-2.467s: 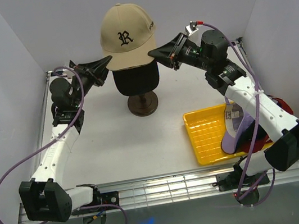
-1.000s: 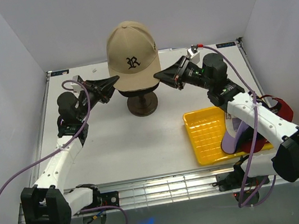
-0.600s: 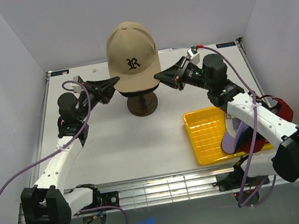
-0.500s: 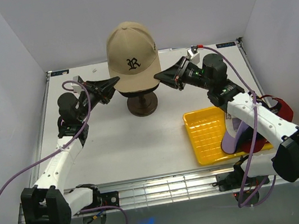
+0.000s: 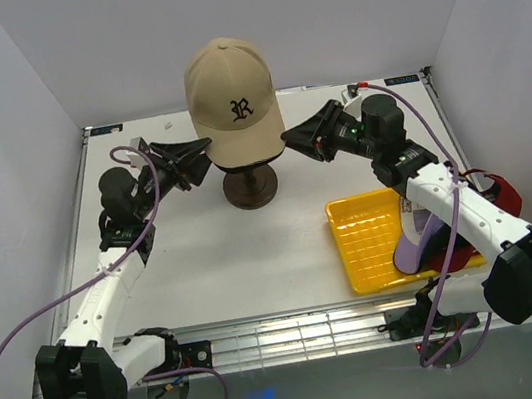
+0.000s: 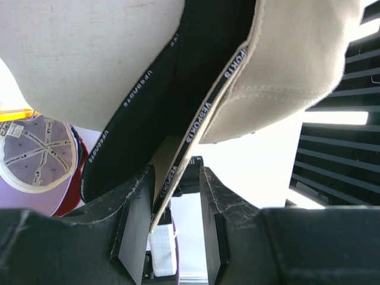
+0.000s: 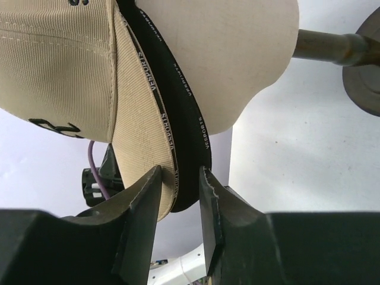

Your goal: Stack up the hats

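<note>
The tan hat (image 5: 229, 94) with a black R sits over a black hat (image 7: 178, 136) on the mannequin head (image 7: 225, 53). My left gripper (image 5: 200, 154) is at the hat's left side. It stands open, and the tan rim (image 6: 196, 130) hangs loose between its fingers, nearer the left one (image 6: 175, 172). My right gripper (image 5: 289, 140) is at the right side, open a little, with the tan and black rims between its fingers (image 7: 180, 172). A lavender hat (image 5: 416, 236) and a red hat (image 5: 498, 193) lie at the right.
The head stands on a dark wooden stand (image 5: 251, 187) at the table's back middle. A yellow tray (image 5: 369, 239) lies at the front right, with the lavender and red hats on its right side. White walls close in the left, back and right.
The tan hat came down over the black hat on the head. In the last half second both grippers opened and let go of its rim, and the arms drew slightly outward.
</note>
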Robot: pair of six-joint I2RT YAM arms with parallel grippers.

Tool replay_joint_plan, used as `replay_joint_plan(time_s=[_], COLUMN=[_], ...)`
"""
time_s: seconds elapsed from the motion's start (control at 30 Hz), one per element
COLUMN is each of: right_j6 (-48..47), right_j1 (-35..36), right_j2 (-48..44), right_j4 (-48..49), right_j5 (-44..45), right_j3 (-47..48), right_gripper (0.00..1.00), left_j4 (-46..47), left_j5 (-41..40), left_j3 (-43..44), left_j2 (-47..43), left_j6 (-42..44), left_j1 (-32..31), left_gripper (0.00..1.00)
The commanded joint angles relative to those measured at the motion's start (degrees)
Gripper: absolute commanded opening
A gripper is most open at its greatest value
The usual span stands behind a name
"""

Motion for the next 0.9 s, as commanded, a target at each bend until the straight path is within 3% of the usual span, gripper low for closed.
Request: replay_joint_plan(time_s=[0.0, 0.87], right_j6=[-2.36, -10.97], right_j1=[-0.33, -0.33], right_j2=[-0.81, -2.57], right_j4=[-2.37, -12.21], right_j5=[1.74, 7.54], right_j3=[2.55, 7.3], right_gripper=[0.38, 0.5], left_j4=[0.05, -1.18], left_j5=[1.23, 8.7], left_j3=[0.74, -3.04], left_j2=[-2.8, -2.27], left_j6=[0.74, 5.57], left_j1=[0.59, 0.94], left_gripper=[0.47, 0.43])
